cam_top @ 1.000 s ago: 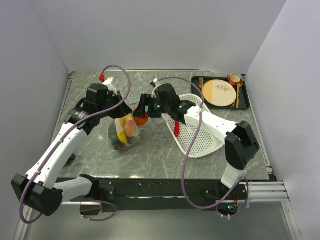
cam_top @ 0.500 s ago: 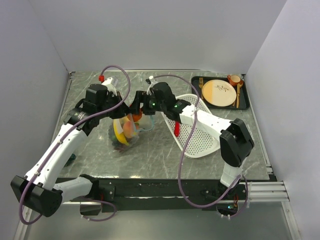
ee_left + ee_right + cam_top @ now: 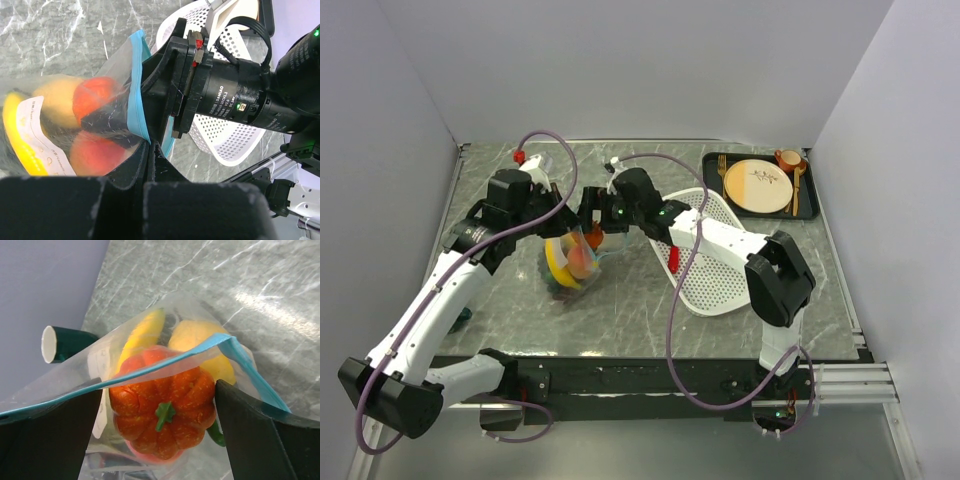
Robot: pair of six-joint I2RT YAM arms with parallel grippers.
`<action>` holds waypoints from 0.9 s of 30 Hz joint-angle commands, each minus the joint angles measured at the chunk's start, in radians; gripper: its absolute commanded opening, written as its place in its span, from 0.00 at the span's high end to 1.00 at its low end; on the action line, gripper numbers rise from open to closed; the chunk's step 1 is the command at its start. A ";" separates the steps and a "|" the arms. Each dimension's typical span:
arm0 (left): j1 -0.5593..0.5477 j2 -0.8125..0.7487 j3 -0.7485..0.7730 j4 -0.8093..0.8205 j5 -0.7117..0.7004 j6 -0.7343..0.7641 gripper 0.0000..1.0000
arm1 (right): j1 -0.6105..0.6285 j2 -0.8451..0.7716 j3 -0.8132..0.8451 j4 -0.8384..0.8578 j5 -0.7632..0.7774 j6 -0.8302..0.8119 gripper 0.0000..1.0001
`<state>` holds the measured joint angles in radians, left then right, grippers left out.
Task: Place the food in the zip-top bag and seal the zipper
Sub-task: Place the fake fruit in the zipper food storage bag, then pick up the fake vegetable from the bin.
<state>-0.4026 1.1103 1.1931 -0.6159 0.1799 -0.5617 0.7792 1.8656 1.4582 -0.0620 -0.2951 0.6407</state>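
Observation:
The zip-top bag [image 3: 568,268] lies left of centre with a yellow banana [image 3: 555,266] and a peach [image 3: 582,262] inside. My left gripper [image 3: 558,222] is shut on the bag's mouth edge; in the left wrist view [image 3: 150,149] its fingers pinch the film beside the teal zipper [image 3: 134,102]. My right gripper [image 3: 590,228] is in the bag's mouth, open around the orange tomato [image 3: 162,402], with the zipper [image 3: 165,362] across it. Banana [image 3: 142,332], lemon [image 3: 200,342] and a green piece [image 3: 216,435] lie below. A red chili [image 3: 675,257] lies in the white basket [image 3: 725,285].
A black tray [image 3: 812,205] at the back right holds a beige plate [image 3: 758,186], a cup and cutlery. A dark green cup [image 3: 65,342] lies on the table left of the bag. Grey walls close in the left, back and right sides.
My right gripper has moved slightly left and opened wider, letting go of the orange tomato in the bag's open mouth. My left gripper has kept hold of the bag's edge.

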 commanded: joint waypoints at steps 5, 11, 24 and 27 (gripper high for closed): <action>-0.004 -0.041 0.002 0.051 -0.010 0.005 0.99 | 0.008 -0.169 -0.030 -0.030 0.172 -0.081 0.00; -0.004 -0.030 0.005 0.051 0.001 0.008 0.99 | 0.005 -0.264 -0.090 -0.061 0.255 -0.114 0.00; -0.004 -0.037 0.000 0.053 -0.007 0.006 0.99 | -0.216 -0.402 -0.330 -0.242 0.507 -0.016 0.03; -0.004 -0.033 0.000 0.054 -0.007 0.005 0.99 | -0.259 -0.369 -0.361 -0.246 0.441 -0.052 0.14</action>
<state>-0.4026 1.0977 1.1854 -0.6132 0.1711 -0.5617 0.5739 1.5112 1.1271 -0.2775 0.1493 0.6041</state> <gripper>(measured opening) 0.013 0.943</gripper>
